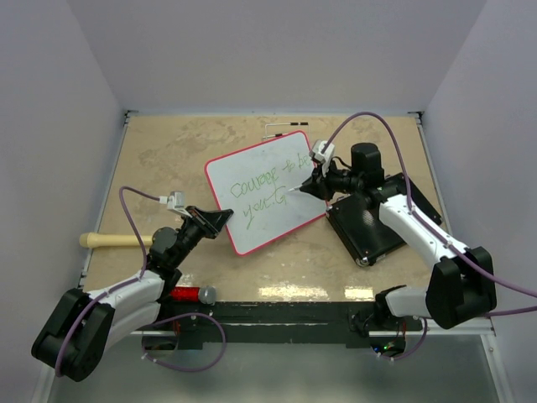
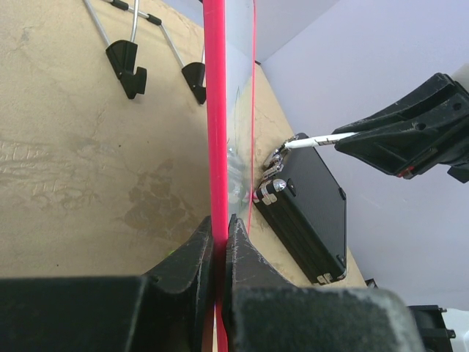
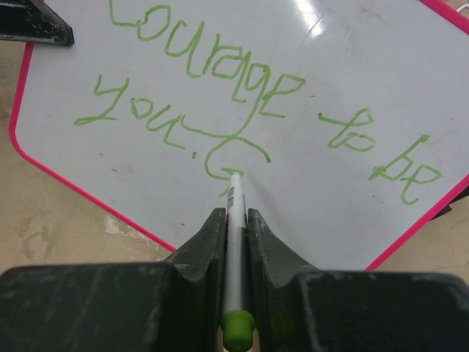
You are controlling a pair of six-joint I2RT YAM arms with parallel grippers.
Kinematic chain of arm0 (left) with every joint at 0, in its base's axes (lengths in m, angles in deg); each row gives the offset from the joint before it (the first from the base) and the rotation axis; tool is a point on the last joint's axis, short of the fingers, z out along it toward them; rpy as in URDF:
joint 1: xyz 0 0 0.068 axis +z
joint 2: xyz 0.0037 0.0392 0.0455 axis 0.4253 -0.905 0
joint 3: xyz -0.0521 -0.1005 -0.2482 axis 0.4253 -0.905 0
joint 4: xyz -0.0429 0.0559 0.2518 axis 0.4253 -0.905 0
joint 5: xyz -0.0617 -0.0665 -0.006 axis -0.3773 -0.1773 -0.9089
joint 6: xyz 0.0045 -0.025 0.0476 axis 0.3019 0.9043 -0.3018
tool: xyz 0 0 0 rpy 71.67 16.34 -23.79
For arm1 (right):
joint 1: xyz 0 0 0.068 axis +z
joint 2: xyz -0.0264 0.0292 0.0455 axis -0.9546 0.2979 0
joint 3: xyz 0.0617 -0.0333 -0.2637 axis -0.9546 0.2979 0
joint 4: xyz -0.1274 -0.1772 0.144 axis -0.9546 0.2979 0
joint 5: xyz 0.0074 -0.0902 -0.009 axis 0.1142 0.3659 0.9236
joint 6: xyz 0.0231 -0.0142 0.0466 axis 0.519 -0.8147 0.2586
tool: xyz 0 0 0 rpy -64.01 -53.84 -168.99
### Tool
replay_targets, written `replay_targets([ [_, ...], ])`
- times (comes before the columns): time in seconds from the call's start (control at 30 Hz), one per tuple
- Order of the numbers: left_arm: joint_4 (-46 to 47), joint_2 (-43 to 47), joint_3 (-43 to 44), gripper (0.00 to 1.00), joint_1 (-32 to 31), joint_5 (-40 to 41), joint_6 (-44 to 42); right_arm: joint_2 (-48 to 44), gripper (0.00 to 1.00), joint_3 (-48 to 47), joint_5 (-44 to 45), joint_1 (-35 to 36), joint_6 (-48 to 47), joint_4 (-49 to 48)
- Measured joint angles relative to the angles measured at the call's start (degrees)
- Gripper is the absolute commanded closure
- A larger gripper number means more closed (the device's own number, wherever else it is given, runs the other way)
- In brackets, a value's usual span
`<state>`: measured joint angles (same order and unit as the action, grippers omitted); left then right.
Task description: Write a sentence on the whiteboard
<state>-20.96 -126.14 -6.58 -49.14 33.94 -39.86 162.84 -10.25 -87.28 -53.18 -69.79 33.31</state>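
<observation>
beige marbled tabletop (image 1: 168,159) inside pale walls fills the top view. the whiteboard (image 1: 267,191) sits rotated near the middle, with green writing on it. the left gripper (image 1: 222,215) is clamped on its lower-left edge. the right gripper (image 1: 314,186), reaching in from over the black pad (image 1: 377,227), is closed on a marker (image 1: 295,191) whose tip meets the board's right half. the words are small but partly readable from up here.

left wrist view: the board shows edge-on, its red rim pinched between the two fingers (image 2: 194,253), so the writing face is hidden. the black stand feet (image 2: 130,70) show beyond it.

right wrist view: the jaws grip the marker barrel, tip at a curled stroke under "courage to be", beside "you". that stroke may be a g, though i cannot tell. whether the tip truly touches is hard to make out, and some of the board's corners are cut off. for a clean letter i judge it needs light even pressure, slow strokes, and a firm left hold so the board does not slide.
</observation>
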Motion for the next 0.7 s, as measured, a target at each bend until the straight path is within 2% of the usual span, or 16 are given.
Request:
replay_targets([
  [0.33,0.04,-0.07,0.00,1.00,0.00,0.00,0.00,1.03,1.00,0.70,-1.97,-0.11,1.29,-2.10],
  [0.7,0.48,-0.52,0.00,1.00,0.00,-0.04,0.00,4.26,1.00,0.68,0.68,-0.50,2.58,-2.19],
])
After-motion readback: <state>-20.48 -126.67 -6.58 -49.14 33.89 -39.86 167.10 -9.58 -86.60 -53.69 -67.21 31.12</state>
